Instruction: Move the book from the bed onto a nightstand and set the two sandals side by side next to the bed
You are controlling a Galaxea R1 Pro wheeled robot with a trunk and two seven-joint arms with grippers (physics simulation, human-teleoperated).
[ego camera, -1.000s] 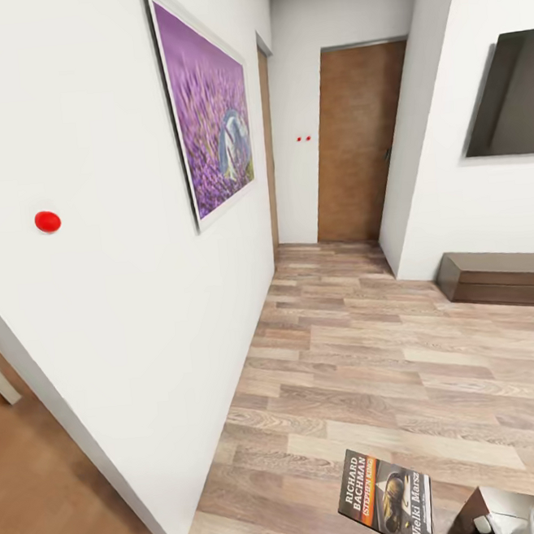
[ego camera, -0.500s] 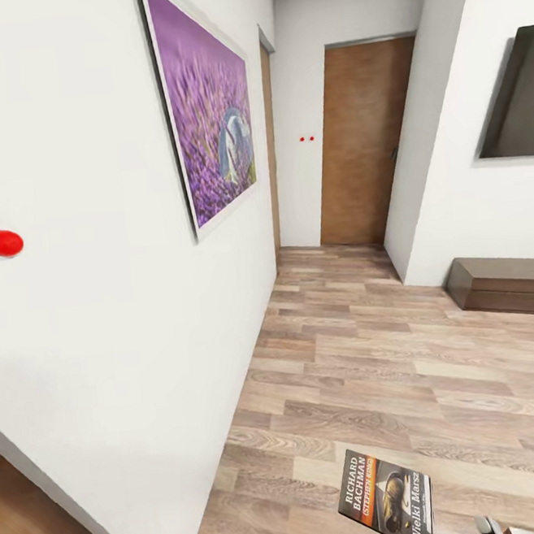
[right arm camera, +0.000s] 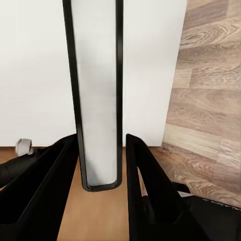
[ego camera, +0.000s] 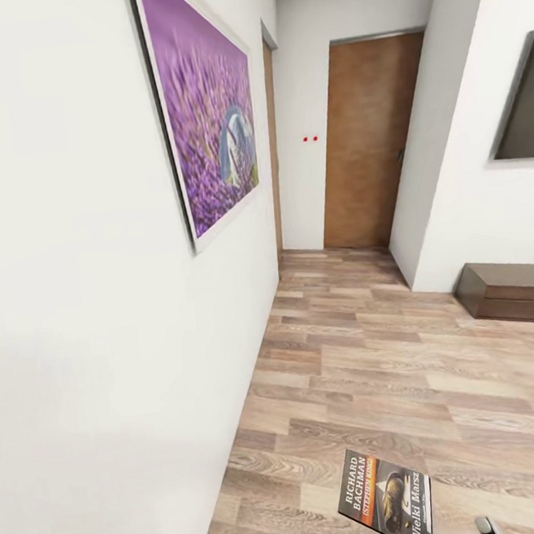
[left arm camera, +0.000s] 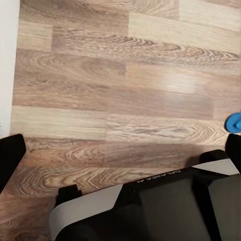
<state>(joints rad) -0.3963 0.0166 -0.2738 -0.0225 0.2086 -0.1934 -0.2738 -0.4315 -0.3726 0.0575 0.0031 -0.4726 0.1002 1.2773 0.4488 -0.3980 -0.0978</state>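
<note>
The book, a dark paperback with an orange band and "Richard Bachman" in white, hangs low in the head view above the plank floor. In the right wrist view the book stands edge-on between the two black fingers of my right gripper, which is shut on it. My left gripper points down at the floor with its fingers far apart, open and holding nothing. A small bright blue shape sits at the picture's edge, too cropped to identify. The bed, nightstand and sandals are out of view.
I am in a hallway. A white wall with a purple lavender picture runs close along the left. A brown door closes the far end. A low dark cabinet stands at the right, and my base is below the left gripper.
The camera has moved forward and turned along the wall: the red dot has left the view at the left and the picture looms nearer. The book keeps its place in my right gripper.
</note>
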